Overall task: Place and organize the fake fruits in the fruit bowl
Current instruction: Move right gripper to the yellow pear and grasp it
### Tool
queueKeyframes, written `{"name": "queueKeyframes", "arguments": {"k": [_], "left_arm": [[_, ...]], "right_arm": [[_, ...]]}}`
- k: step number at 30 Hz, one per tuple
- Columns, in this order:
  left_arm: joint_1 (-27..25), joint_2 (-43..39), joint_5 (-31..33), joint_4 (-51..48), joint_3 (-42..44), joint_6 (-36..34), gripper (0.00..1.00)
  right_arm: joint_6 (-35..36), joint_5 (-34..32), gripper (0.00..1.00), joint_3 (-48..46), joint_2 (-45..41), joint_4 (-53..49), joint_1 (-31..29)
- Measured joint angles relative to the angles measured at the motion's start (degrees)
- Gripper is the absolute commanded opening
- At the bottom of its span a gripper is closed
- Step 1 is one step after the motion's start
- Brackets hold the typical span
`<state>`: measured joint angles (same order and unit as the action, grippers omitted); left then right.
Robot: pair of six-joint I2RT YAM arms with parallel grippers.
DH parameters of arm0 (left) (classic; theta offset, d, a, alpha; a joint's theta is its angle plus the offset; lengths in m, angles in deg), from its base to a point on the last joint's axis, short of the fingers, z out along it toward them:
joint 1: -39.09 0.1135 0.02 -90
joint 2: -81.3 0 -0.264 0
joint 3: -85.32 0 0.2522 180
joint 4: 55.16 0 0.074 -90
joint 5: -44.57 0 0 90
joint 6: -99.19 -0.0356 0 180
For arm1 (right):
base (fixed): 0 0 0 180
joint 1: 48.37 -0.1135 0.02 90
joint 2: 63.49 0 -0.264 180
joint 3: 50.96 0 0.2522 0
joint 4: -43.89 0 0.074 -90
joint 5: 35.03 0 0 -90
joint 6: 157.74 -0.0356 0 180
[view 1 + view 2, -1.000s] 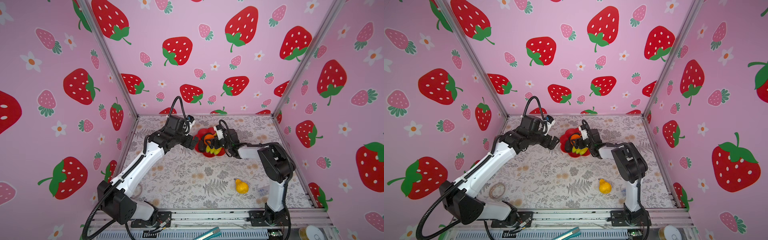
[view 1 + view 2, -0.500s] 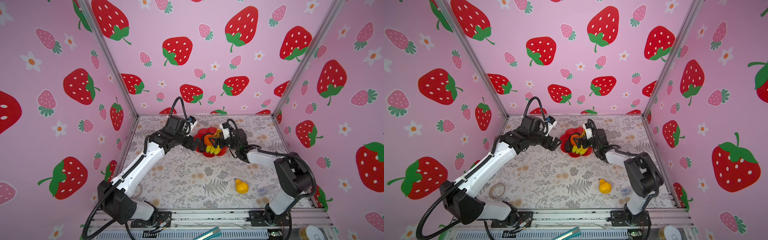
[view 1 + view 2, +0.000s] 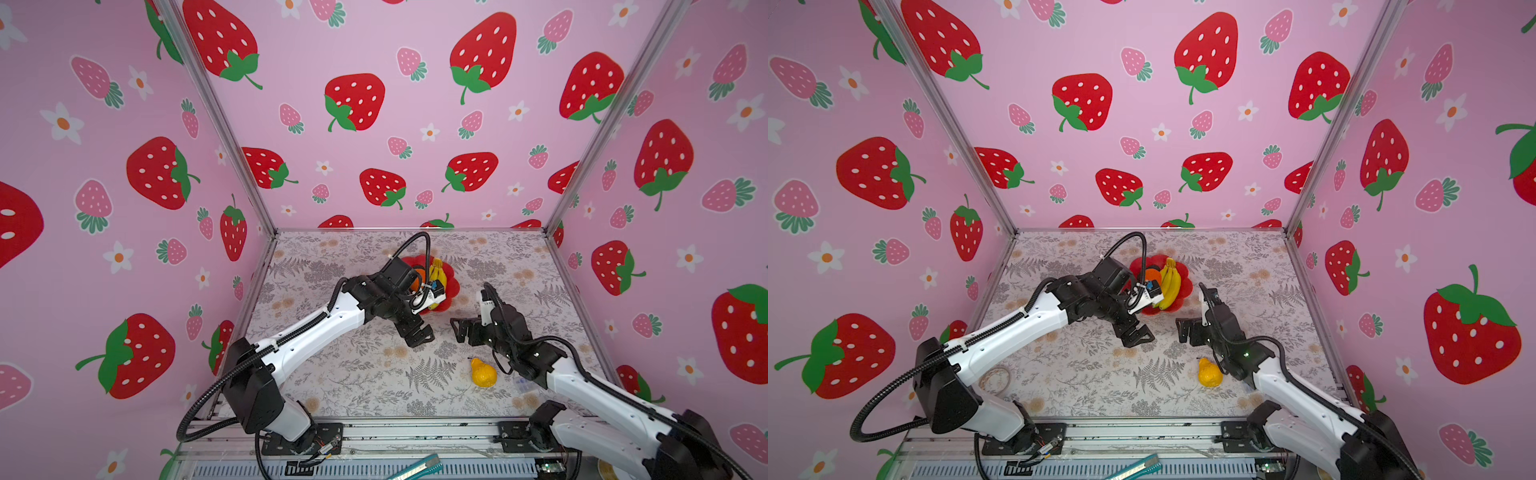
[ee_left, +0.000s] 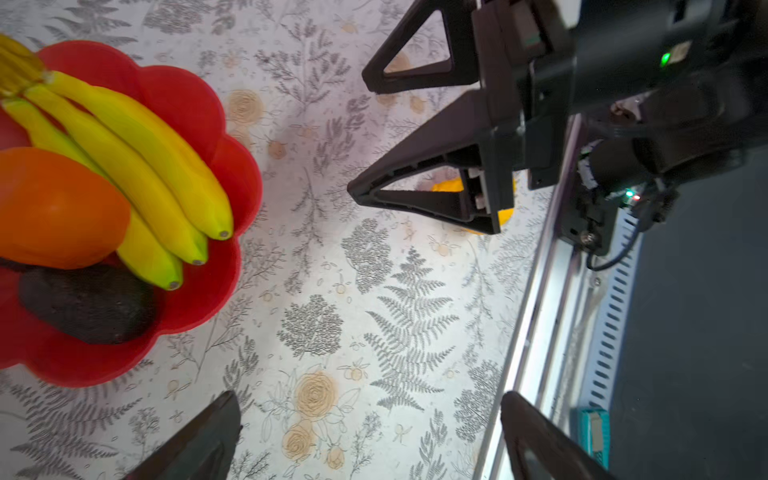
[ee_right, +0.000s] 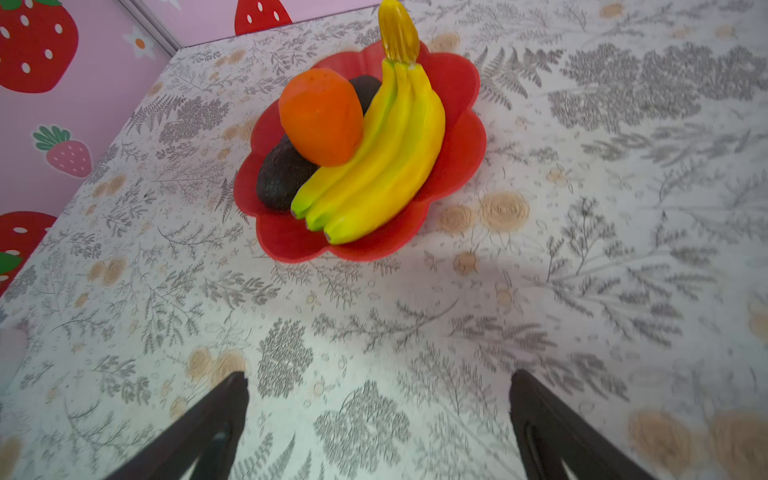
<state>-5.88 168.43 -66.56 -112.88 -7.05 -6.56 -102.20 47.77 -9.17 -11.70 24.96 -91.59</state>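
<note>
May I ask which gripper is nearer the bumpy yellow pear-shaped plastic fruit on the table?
Right. The right gripper is just behind the yellow fruit; the left gripper is farther left.

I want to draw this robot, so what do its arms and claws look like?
Both arms, the left arm and right arm, have smooth white shells with chunky black joints. A ribbed black cable runs along each. The left gripper and right gripper are black, with pointed triangular fingers that have a cut-out hole.

banana bunch point(image 4: 137, 166), orange point(image 4: 54, 208), avocado point(image 4: 89, 305) in red bowl point(image 4: 195, 104); right pincer point(image 4: 358, 135) spread, nearby.
</note>
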Motion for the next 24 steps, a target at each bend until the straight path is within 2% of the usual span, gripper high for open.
{"name": "queueKeyframes", "arguments": {"k": [3,6,12,17,20,23,24], "left_arm": [[-0.79,-0.79,-0.55,-0.07,0.0,-0.76,0.99],[-1.55,-1.18,-0.52,-0.11,0.0,-1.07,0.99],[-2.71,-1.2,-0.33,-0.33,0.0,-1.46,0.99],[-2.95,-1.2,-0.33,-0.57,0.0,-1.66,0.99],[-2.95,-1.22,-0.26,-0.59,0.0,-1.86,0.99],[-2.97,-1.22,0.11,-0.61,0.0,-1.95,0.99],[-2.97,-1.22,0.15,-0.61,0.0,-2.01,0.99]], "right_arm": [[-5.6,-3.78,0.99,-0.55,-5.31,-8.46,-3.8],[-10.36,-5.79,0.99,-1.75,-6.49,-14.88,-6.23],[-18.25,-7.5,0.99,-3.02,-3.65,-24.06,-12.46],[-22.03,-7.45,0.99,-3.72,-0.98,-26.01,-15.96],[-23.5,-7.3,0.9,-4.85,1.7,-25.92,-17.11],[-24.37,-7.21,0.64,-5.79,3.58,-25.75,-17.68],[-24.74,-7.37,0.62,-5.88,3.98,-25.62,-17.7]]}}
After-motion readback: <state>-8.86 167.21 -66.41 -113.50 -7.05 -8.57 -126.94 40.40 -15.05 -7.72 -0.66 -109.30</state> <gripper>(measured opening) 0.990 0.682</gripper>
